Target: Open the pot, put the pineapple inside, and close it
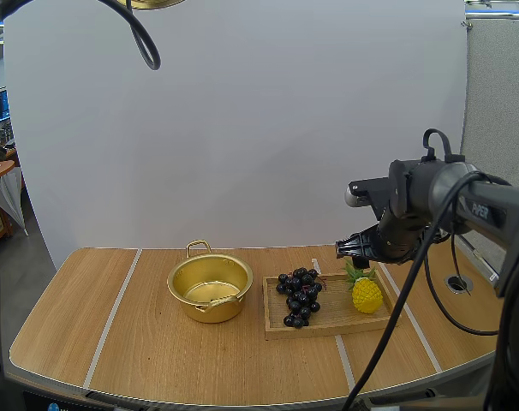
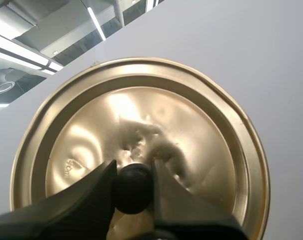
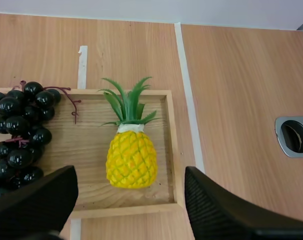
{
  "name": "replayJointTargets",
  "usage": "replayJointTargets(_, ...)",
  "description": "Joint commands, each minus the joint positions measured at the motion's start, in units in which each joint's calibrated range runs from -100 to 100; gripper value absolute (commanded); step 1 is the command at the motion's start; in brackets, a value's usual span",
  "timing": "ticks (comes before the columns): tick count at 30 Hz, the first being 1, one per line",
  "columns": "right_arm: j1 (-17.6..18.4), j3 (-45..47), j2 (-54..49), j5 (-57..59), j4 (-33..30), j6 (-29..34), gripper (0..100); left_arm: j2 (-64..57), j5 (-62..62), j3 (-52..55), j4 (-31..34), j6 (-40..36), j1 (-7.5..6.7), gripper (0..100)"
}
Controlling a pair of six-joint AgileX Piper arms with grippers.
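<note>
Our right gripper (image 3: 129,180) hovers over the pineapple (image 3: 131,159), fingers spread apart. Our left gripper (image 2: 134,187) is clamped on the black knob (image 2: 134,190) of the gold lid (image 2: 141,115), held aloft. The pineapple lies flat on the wooden tray (image 3: 86,145), apart from the grapes (image 3: 19,130), with the tray rim just beside it. We judge it light, rigid and textured. Grasp across the yellow body, not the leaves. The open pot (image 1: 212,310) stands beside the tray on the smooth wooden table (image 1: 157,360).

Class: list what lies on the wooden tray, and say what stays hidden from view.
On the wooden tray lie a bunch of grapes and a pineapple, not touching each other. The wood beneath each is covered, as are their undersides.
</note>
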Motion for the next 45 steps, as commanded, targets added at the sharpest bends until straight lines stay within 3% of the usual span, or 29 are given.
replayJointTargets(1, -0.33, -0.44, 2.84, -4.35, 0.23, -1.56, 100, -0.32, -1.87, -0.4, 0.43, -0.52, -0.13, 0)
replayJointTargets(45, -0.33, -0.44, 31.2, -28.4, 1.01, -2.65, 100, -0.32, -1.87, -0.4, 0.43, -0.52, -0.13, 0)
